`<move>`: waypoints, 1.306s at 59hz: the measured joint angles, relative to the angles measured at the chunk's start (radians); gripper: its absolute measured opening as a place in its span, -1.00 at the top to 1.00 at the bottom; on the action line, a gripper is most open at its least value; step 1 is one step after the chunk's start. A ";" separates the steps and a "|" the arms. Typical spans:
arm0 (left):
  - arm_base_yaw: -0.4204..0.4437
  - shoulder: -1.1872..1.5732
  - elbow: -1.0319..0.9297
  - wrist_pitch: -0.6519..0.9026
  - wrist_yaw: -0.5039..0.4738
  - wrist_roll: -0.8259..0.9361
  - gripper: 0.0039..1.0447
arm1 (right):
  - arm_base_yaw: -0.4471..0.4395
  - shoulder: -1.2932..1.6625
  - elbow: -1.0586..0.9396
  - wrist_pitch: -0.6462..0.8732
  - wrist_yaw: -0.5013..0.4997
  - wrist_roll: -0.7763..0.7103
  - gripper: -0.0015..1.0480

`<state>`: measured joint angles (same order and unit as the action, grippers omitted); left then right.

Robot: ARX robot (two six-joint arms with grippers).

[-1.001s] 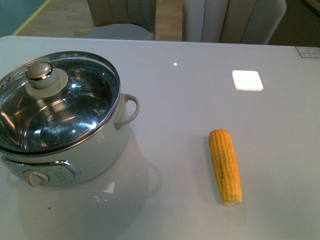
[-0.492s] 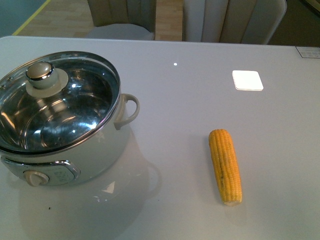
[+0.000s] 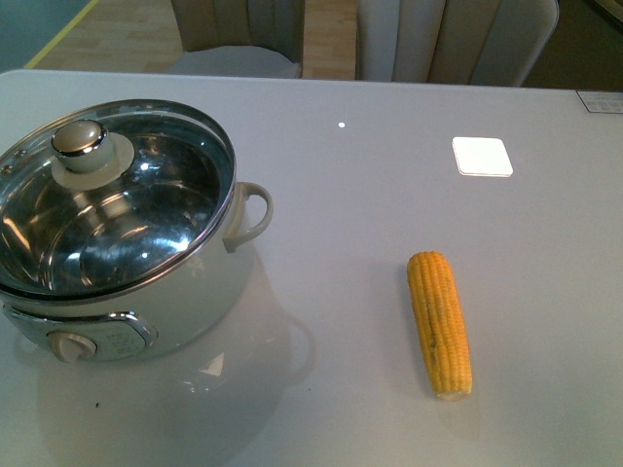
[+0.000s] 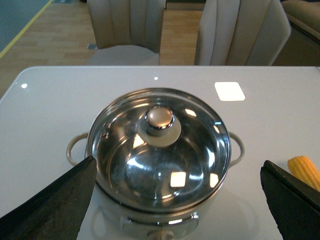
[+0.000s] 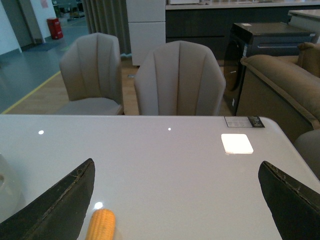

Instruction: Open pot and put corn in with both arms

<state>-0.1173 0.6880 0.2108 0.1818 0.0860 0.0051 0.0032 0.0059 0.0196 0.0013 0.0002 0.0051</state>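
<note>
The cream-white pot (image 3: 185,292) stands at the table's left with its glass lid (image 3: 146,204) on and the lid's cream knob (image 3: 86,146) on top. The yellow corn (image 3: 440,321) lies flat to its right, lengthwise toward me. Neither arm shows in the front view. In the left wrist view the pot (image 4: 160,220) sits between the wide-apart fingers of my open left gripper (image 4: 180,200), knob (image 4: 160,122) farther off, and the corn (image 4: 304,169) shows at the edge. My right gripper (image 5: 182,200) is open over bare table, with the corn's tip (image 5: 101,225) beside one finger.
A bright square reflection (image 3: 482,156) lies on the grey table (image 3: 360,224) at the back right. Beige chairs (image 3: 458,39) stand behind the far edge. A sofa (image 5: 280,85) and a dark cabinet show beyond in the right wrist view.
</note>
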 joint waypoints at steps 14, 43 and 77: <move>-0.010 0.655 0.116 0.485 -0.086 0.007 -0.87 | 0.000 0.000 0.000 0.000 0.000 0.000 -0.83; -0.017 1.124 0.268 0.724 -0.124 0.066 -0.87 | 0.000 0.000 0.000 0.000 0.000 0.000 -0.83; -0.037 1.293 0.379 0.773 -0.149 0.068 -0.87 | 0.000 0.000 0.000 0.000 0.000 0.000 -0.83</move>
<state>-0.1547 1.9812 0.5900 0.9550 -0.0628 0.0727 0.0032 0.0059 0.0196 0.0013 0.0002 0.0051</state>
